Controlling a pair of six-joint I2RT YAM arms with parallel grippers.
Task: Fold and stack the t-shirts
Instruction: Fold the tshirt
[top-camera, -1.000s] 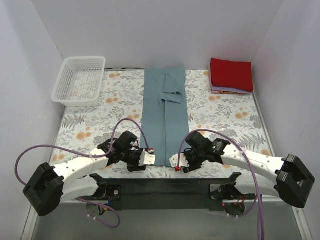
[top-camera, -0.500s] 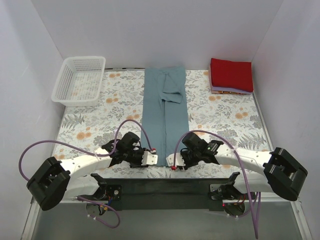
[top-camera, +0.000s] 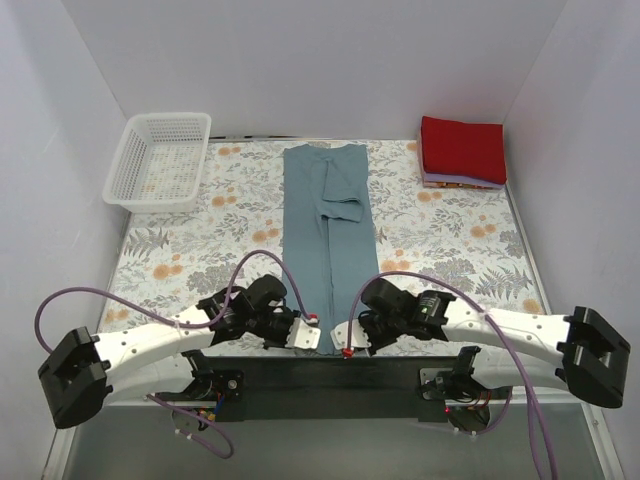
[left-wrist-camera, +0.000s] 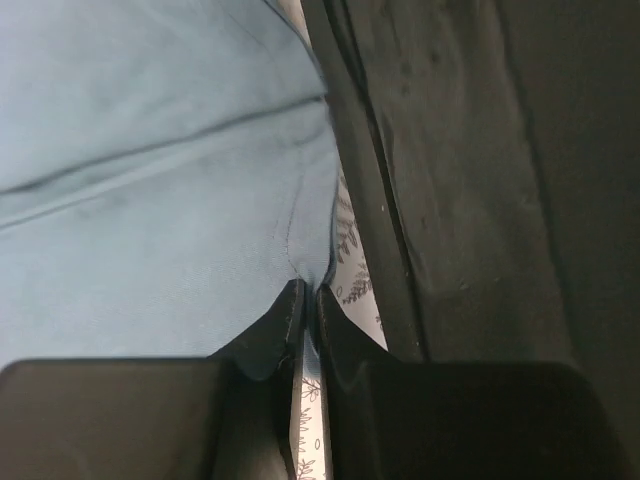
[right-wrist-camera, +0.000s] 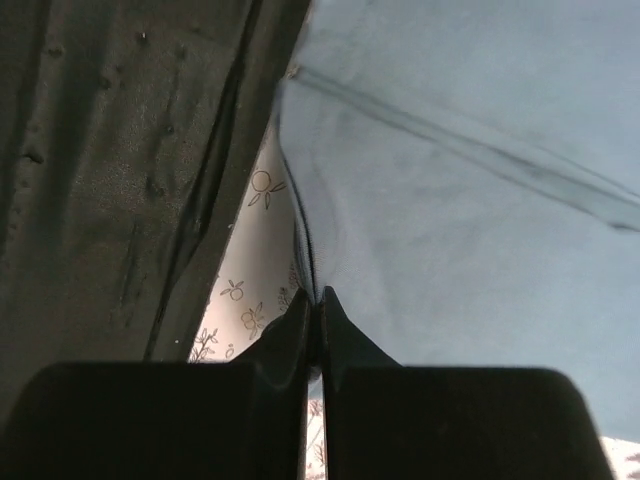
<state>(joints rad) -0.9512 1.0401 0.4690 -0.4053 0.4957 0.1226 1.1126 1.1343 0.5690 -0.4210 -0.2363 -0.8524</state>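
The slate-blue t-shirt (top-camera: 325, 225) lies as a long narrow strip down the middle of the floral tablecloth, one sleeve folded over it. My left gripper (top-camera: 312, 333) is shut on its near left corner, seen pinched in the left wrist view (left-wrist-camera: 310, 292). My right gripper (top-camera: 345, 338) is shut on its near right corner, seen pinched in the right wrist view (right-wrist-camera: 316, 300). Both corners sit at the table's near edge. The red folded shirt (top-camera: 462, 147) lies on a thin lavender-pink one (top-camera: 450, 182) at the far right.
A white mesh basket (top-camera: 160, 160) stands at the far left. The black base bar (top-camera: 330, 375) runs along the near edge under both grippers. White walls close in the table on three sides.
Both grippers moved toward the near edge and closer together, pulling the blue shirt's near end with them; the shirt has slid toward me and narrowed at the bottom.
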